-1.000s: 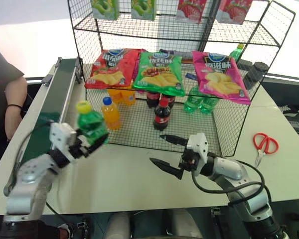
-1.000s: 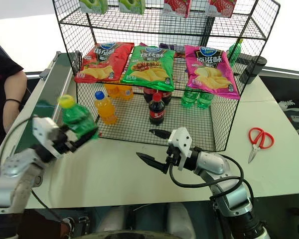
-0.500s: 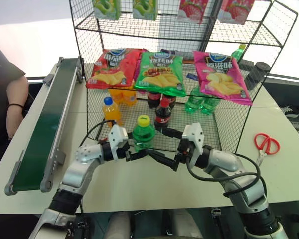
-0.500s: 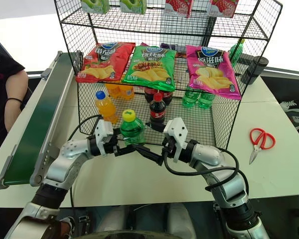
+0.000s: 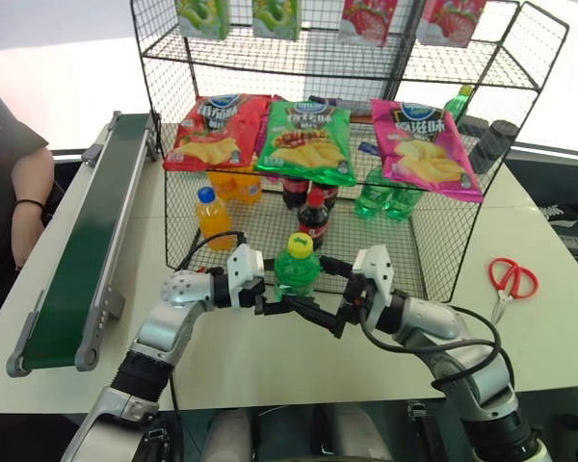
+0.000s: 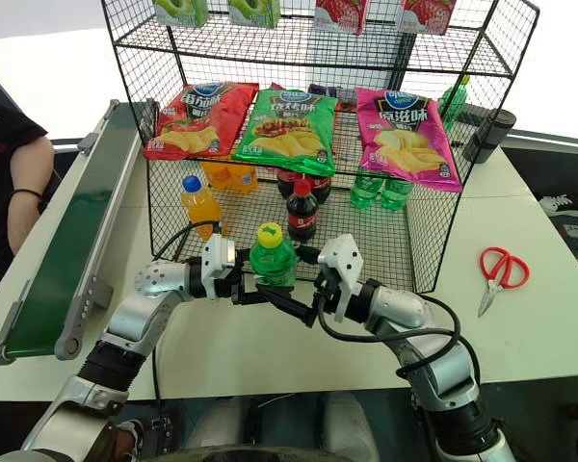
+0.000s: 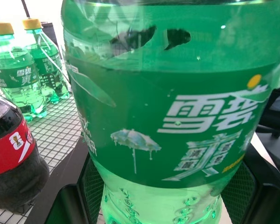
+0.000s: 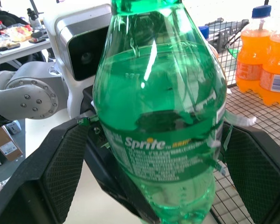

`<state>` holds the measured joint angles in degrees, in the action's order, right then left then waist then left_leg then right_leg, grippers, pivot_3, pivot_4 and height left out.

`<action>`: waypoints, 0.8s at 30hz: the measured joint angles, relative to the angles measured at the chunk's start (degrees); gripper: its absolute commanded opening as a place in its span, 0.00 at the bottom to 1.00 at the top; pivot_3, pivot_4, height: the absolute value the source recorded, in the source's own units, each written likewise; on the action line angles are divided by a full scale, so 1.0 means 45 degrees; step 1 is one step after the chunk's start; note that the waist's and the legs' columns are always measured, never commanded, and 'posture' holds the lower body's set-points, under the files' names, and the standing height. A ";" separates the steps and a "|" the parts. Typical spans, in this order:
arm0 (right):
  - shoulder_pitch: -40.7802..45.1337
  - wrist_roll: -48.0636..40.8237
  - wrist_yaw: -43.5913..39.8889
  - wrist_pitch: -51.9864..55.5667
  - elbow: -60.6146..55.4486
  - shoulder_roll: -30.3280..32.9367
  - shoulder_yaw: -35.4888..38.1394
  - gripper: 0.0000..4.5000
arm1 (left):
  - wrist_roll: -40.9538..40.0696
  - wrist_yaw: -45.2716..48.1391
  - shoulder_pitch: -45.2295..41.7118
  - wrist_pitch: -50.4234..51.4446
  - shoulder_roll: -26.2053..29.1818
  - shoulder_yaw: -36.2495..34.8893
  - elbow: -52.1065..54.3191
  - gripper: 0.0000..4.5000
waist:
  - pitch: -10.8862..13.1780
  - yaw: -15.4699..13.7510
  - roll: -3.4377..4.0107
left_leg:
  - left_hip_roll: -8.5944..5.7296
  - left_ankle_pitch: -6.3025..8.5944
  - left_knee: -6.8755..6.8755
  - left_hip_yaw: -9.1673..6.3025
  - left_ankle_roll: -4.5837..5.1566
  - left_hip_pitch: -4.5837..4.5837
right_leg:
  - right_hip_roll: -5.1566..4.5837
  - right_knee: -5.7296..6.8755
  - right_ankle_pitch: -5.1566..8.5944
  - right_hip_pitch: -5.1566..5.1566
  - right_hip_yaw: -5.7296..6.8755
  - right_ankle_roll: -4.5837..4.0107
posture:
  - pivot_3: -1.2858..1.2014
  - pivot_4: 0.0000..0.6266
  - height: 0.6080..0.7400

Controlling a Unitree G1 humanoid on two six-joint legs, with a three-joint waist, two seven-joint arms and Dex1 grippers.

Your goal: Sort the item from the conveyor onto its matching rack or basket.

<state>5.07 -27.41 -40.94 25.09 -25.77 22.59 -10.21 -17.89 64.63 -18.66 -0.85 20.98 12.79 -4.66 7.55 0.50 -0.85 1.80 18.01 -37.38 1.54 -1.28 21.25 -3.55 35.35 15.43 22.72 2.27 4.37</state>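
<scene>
My left gripper (image 5: 270, 305) is clamping the green bottle (image 5: 297, 271) at the rack's (image 5: 443, 252) front edge, my right gripper (image 5: 332, 293) spread around it, cola bottle (image 5: 314, 218) standing just behind.

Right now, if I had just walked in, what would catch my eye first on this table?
Probably the green soda bottle with its yellow cap, held upright by the left gripper in front of the black wire rack, while the right gripper stands open on either side of it. Behind them, bright chip bags in red, green and pink lie across the rack's middle shelf.
</scene>
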 measured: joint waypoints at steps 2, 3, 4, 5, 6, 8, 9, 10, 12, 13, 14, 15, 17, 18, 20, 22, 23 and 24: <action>0.0100 -0.0066 0.0008 0.0110 0.0045 -0.0047 -0.0012 1.00 | 0.0088 0.0081 0.0011 0.0001 0.0014 0.0038 0.0093 0.61 | 0.0000 -0.0006 0.0000 | 0.0000 0.0000 -0.0003 0.0000 0.0000 0.0001 | -0.0001 0.0001 0.0000 0.0000 0.0000 0.0000 | 0.52 0.24 1.00; 0.0148 -0.0089 0.0012 0.0138 0.0050 -0.0053 -0.0011 1.00 | 0.0091 0.0123 0.0012 0.0003 0.0022 0.0087 0.0130 0.61 | 0.0000 -0.0016 0.0000 | 0.0001 0.0000 -0.0003 0.0000 0.0000 0.0001 | -0.0002 0.0001 0.0000 0.0000 0.0000 0.0000 | 0.52 0.24 1.00; 0.0199 -0.0098 0.0013 0.0174 0.0050 -0.0062 -0.0011 1.00 | 0.0095 0.0170 0.0025 0.0010 0.0028 0.0185 0.0204 0.61 | 0.0000 -0.0025 0.0000 | 0.0002 0.0000 -0.0003 -0.0001 0.0000 0.0001 | -0.0002 0.0000 0.0000 -0.0001 0.0000 -0.0001 | 0.52 0.24 1.00; 0.0208 -0.0103 0.0014 0.0190 0.0051 -0.0067 -0.0011 1.00 | 0.0094 0.0206 0.0034 0.0022 0.0024 0.0279 0.0258 0.61 | 0.0000 -0.0029 0.0000 | 0.0002 0.0000 -0.0003 -0.0001 0.0000 0.0002 | -0.0003 -0.0001 0.0000 -0.0002 0.0000 0.0000 | 0.52 0.24 1.00; 0.0208 -0.0105 0.0014 0.0200 0.0052 -0.0071 -0.0012 1.00 | 0.0094 0.0252 0.0048 0.0041 0.0021 0.0346 0.0312 0.61 | 0.0000 -0.0029 0.0000 | 0.0002 0.0000 -0.0003 -0.0001 0.0000 0.0002 | -0.0003 -0.0001 0.0000 -0.0002 -0.0001 -0.0001 | 0.52 0.24 1.00; 0.0207 -0.0144 0.0007 0.0225 0.0052 -0.0076 -0.0017 1.00 | 0.0092 0.0322 0.0050 0.0094 0.0020 0.0439 0.0350 0.61 | 0.0000 -0.0018 0.0000 | 0.0002 0.0000 -0.0002 -0.0001 0.0000 0.0002 | -0.0002 0.0000 0.0000 -0.0001 -0.0001 0.0000 | 0.52 0.24 1.00; 0.0206 -0.0187 0.0003 0.0246 0.0053 -0.0076 -0.0018 0.88 | 0.0091 0.0330 0.0050 0.0102 0.0020 0.0450 0.0354 0.61 | 0.0000 -0.0016 0.0000 | 0.0002 0.0000 -0.0002 -0.0002 0.0000 0.0001 | -0.0001 0.0000 0.0000 -0.0001 0.0000 0.0000 | 0.52 0.24 1.00; 0.0204 -0.0231 -0.0034 0.0271 0.0047 -0.0089 -0.0058 0.82 | 0.0090 0.0312 0.0048 0.0127 0.0019 0.0446 0.0354 0.61 | 0.0000 -0.0013 0.0000 | 0.0002 0.0000 -0.0002 -0.0003 0.0000 0.0000 | 0.0000 0.0001 0.0000 -0.0001 0.0000 -0.0001 | 0.52 0.24 1.00; 0.0204 -0.0208 -0.0027 0.0283 0.0047 -0.0069 -0.0055 0.70 | 0.0068 0.0326 0.0047 0.0331 0.0008 0.0453 0.0354 0.61 | 0.0000 -0.0011 0.0001 | 0.0001 0.0000 -0.0003 -0.0003 0.0000 0.0001 | 0.0001 0.0002 0.0000 -0.0001 0.0000 0.0000 | 0.52 0.24 1.00; 0.0202 -0.0209 -0.0013 0.0313 0.0046 -0.0069 -0.0051 0.70 | 0.0047 0.0335 0.0047 0.0445 -0.0004 0.0458 0.0353 0.61 | 0.0000 -0.0010 0.0000 | 0.0001 0.0000 -0.0003 -0.0002 0.0000 0.0002 | 0.0001 0.0002 0.0000 -0.0001 0.0000 -0.0001 | 0.52 0.24 1.00; 0.0200 -0.0208 0.0007 0.0345 0.0046 -0.0072 -0.0048 0.70 | 0.0017 0.0346 0.0044 0.0553 -0.0004 0.0457 0.0353 0.61 | 0.0000 -0.0010 0.0001 | 0.0001 0.0000 -0.0004 -0.0002 0.0000 0.0001 | 0.0001 0.0002 0.0000 -0.0001 0.0000 0.0000 | 0.52 0.24 1.00; 0.0191 -0.0209 0.0044 0.0362 0.0046 -0.0081 -0.0043 0.70 | -0.0061 0.0358 0.0034 0.0709 -0.0005 0.0456 0.0353 0.72 | 0.0000 -0.0010 0.0000 | 0.0001 0.0000 -0.0004 -0.0003 0.0000 0.0001 | 0.0001 0.0002 0.0000 -0.0001 0.0000 -0.0001 | 0.52 0.24 1.00; 0.0166 -0.0215 0.0121 0.0369 0.0047 -0.0119 -0.0024 0.70 | -0.0190 0.0380 0.0013 0.0947 -0.0015 0.0451 0.0375 0.95 | 0.0000 -0.0015 0.0000 | 0.0000 0.0000 -0.0005 -0.0003 0.0000 0.0001 | 0.0001 0.0003 0.0000 -0.0001 0.0000 0.0000 | 0.52 0.24 1.00; 0.0137 -0.0204 0.0227 0.0370 0.0062 -0.0156 -0.0019 0.70 | -0.0242 0.0379 -0.0010 0.0975 -0.0028 0.0449 0.0482 0.99 | 0.0000 -0.0019 0.0000 | 0.0001 0.0000 -0.0007 -0.0004 0.0000 0.0004 | 0.0000 0.0003 0.0000 -0.0001 0.0000 0.0000 | 0.52 0.24 1.00; 0.0140 -0.0125 0.0412 0.0319 0.0128 -0.0267 -0.0009 0.70 | -0.0277 0.0314 -0.0132 0.0960 -0.0033 0.0439 0.0671 0.99 | -0.0001 -0.0017 0.0000 | 0.0001 0.0000 -0.0008 -0.0004 0.0000 0.0002 | -0.0001 0.0004 0.0000 -0.0002 -0.0002 0.0000 | 0.52 0.24 1.00; 0.0154 0.0074 0.0637 0.0067 0.0228 -0.0347 0.0001 0.70 | -0.0179 0.0150 -0.0166 0.0953 0.0085 0.0370 0.0623 0.99 | -0.0001 -0.0012 0.0000 | -0.0003 0.0000 -0.0007 -0.0004 0.0000 0.0001 | 0.0001 0.0007 0.0000 -0.0002 -0.0001 0.0000 | 0.52 0.24 1.00; 0.0154 0.0214 0.0781 -0.0090 0.0290 -0.0371 0.0054 0.70 | -0.0136 0.0117 -0.0152 0.0964 0.0251 0.0335 0.0529 0.99 | -0.0001 -0.0008 0.0000 | -0.0004 0.0000 -0.0007 -0.0004 -0.0001 0.0001 | 0.0003 0.0008 0.0000 -0.0001 -0.0001 0.0000 | 0.52 0.24 1.00; 0.0154 0.0363 0.0908 -0.0197 0.0331 -0.0371 0.0173 0.70 | -0.0108 0.0108 -0.0104 0.0968 0.0396 0.0276 0.0444 0.99 | 0.0000 0.0005 0.0001 | -0.0005 0.0000 -0.0007 -0.0003 0.0000 0.0000 | 0.0004 0.0010 0.0000 0.0002 -0.0001 0.0000 | 0.52 0.24 1.00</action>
<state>5.77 -25.77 -36.86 24.20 -24.28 20.92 -9.44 -18.38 65.12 -19.13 3.50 22.76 14.03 -2.67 7.55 0.52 -0.84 1.78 18.01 -37.42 1.52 -1.28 21.25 -3.54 35.39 15.43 22.73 2.26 4.37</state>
